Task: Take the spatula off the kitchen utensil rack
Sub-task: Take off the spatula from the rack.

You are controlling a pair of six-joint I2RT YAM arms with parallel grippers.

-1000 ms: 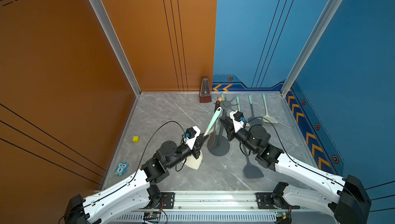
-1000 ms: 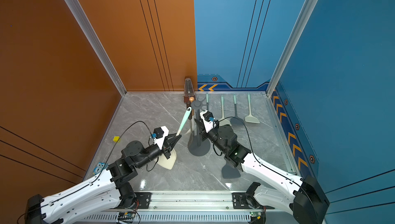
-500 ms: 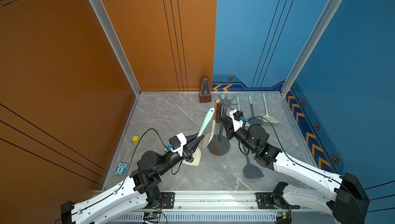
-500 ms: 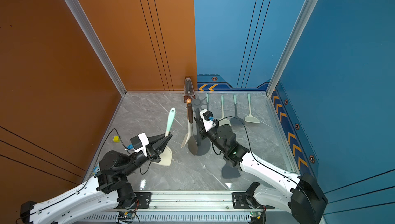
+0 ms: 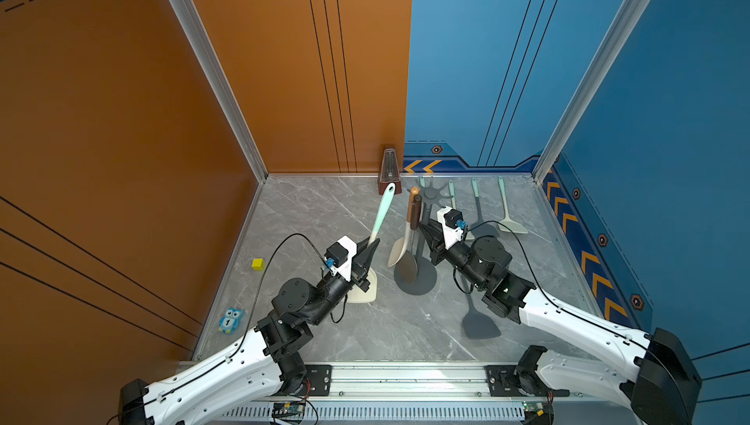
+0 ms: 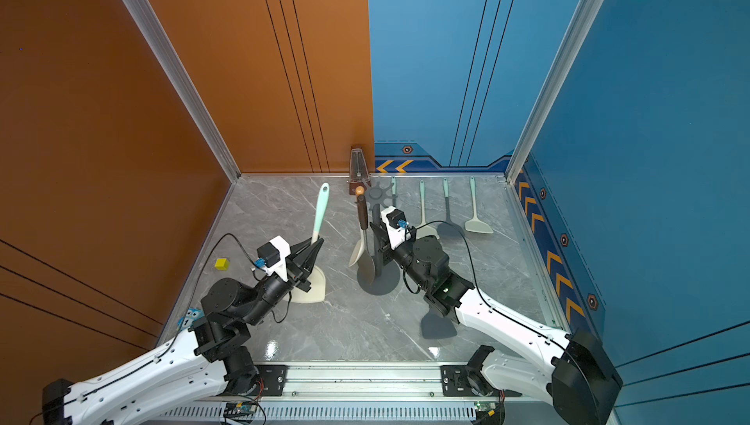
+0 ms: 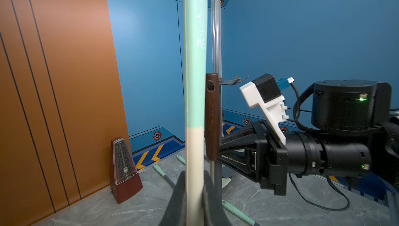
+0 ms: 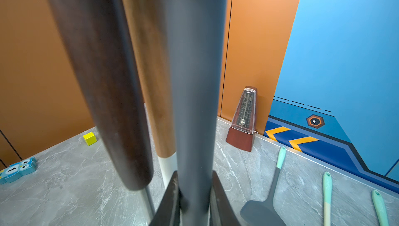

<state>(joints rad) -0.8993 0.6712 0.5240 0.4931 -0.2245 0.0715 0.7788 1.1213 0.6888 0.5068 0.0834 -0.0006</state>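
Observation:
The spatula [image 5: 381,216] has a mint-green handle and a cream blade. It stands nearly upright, off and to the left of the kitchen utensil rack [image 5: 422,283], in both top views [image 6: 319,212]. My left gripper [image 5: 371,246] is shut on its cream neck [image 7: 194,149] just above the blade. In the right wrist view my right gripper [image 8: 195,176] is shut on the rack's grey pole [image 8: 194,84]. The right gripper [image 6: 379,236] shows in a top view too. A dark brown-handled spoon [image 5: 414,216] and a light wooden-handled utensil [image 5: 410,204] hang from the rack.
A metronome [image 5: 389,171] stands at the back wall. Several utensils [image 5: 505,212] lie at the back right. A dark grey turner [image 5: 481,323] lies under my right arm. A yellow cube [image 5: 257,263] and a blue owl toy [image 5: 230,319] sit on the left.
My left gripper has carried the spatula leftward, away from the rack's crown, and stood it more upright. The right gripper has kept its hold on the pole.

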